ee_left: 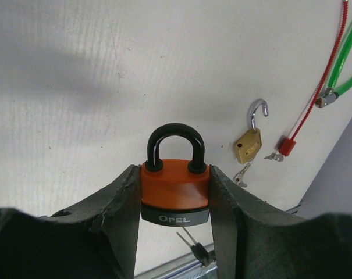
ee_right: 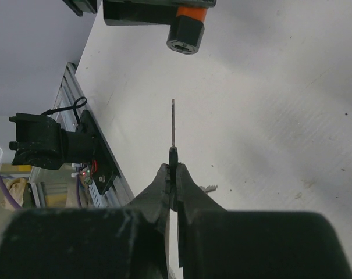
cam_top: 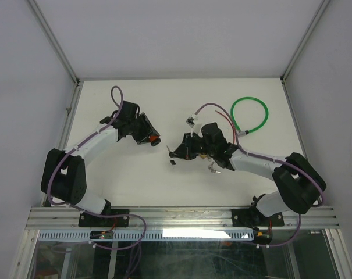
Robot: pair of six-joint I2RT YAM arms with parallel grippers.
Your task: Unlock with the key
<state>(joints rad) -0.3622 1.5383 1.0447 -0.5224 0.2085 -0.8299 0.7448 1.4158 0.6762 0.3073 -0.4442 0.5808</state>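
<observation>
While my left fingers (ee_left: 120, 203) clamped the heavy-looking padlock (ee_left: 174, 195) at lower centre, my right fingers (ee_right: 158, 187) pinched the stiff key (ee_right: 173, 125) by its head.

White table (cam_top: 164, 104), grey walls (cam_top: 18, 70), aluminium rail (cam_top: 181, 216), perhaps glass (cam_top: 181, 256) beneath.

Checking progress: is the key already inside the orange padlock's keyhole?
No: the key held by the right gripper ends short of the orange padlock, a clear gap between.

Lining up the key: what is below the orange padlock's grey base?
A gap, then the key pointing at it, pinched in the right gripper. Black fingers cover the sides of the orange padlock.
</observation>
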